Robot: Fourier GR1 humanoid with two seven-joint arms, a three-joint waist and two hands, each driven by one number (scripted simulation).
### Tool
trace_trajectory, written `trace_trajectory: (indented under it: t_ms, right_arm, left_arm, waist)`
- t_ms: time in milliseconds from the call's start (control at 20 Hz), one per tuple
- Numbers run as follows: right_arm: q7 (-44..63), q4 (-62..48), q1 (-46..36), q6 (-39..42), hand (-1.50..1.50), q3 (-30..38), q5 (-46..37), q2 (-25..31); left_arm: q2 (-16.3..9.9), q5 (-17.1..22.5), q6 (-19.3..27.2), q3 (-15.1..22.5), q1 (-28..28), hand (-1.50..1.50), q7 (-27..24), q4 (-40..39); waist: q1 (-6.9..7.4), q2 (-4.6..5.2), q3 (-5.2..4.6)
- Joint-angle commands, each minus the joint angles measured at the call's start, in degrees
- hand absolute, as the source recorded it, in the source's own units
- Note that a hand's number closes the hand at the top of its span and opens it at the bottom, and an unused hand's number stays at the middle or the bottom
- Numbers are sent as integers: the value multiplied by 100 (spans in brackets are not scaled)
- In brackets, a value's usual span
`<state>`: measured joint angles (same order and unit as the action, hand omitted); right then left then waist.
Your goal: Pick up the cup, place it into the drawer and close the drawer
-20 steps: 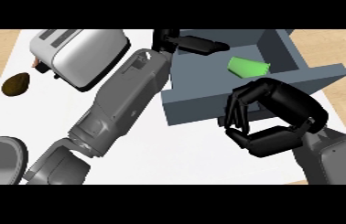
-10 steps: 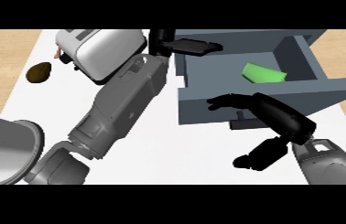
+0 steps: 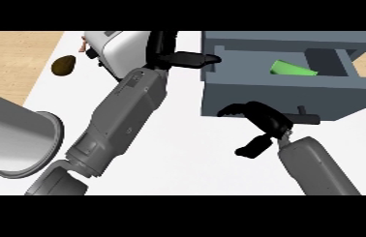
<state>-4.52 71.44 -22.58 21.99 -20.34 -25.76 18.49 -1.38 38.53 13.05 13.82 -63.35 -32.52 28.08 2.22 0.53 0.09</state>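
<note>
The open drawer [image 3: 275, 93] holds the green cup [image 3: 292, 68]; both hands [image 3: 265, 120] [image 3: 175, 57] are spread, holding nothing.

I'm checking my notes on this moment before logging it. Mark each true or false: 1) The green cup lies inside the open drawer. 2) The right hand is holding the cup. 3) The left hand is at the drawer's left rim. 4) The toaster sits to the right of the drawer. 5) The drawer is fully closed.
1) True: the green cup lies inside the grey drawer.
2) False: the right hand is in front of the drawer's front panel, with nothing seen in it.
3) True: the left hand is at the drawer's left rim.
4) False: the toaster sits left of the drawer.
5) False: the drawer is open, its inside showing.
</note>
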Motion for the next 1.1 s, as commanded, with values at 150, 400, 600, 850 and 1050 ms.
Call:
trace_trajectory:
  t_ms: [150,400,600,850,1050]
  right_arm:
    - [-1047,-2609,-1052,-939,150,251,-602,-396]
    - [-1699,-3515,-1917,-1020,150,960,-301,-90]
    - [-1874,-3981,-2613,-1230,150,1498,-54,80]
    - [-1753,-4362,-2881,-1457,150,1874,82,388]
    - [-1555,-4265,-3112,-1252,150,2066,306,504]
  left_arm:
    - [-323,20,-256,-10,589,-150,104,566]
    - [-610,16,-578,79,944,-150,253,982]
    - [-807,91,-803,5,1064,-150,316,1070]
    - [-975,67,-988,92,1429,-150,336,1335]
    - [-961,108,-1088,106,1423,-150,417,1417]
  waist:
    - [269,28,9]
    - [470,64,16]
    - [543,144,20]
    - [734,159,21]
    - [856,209,19]
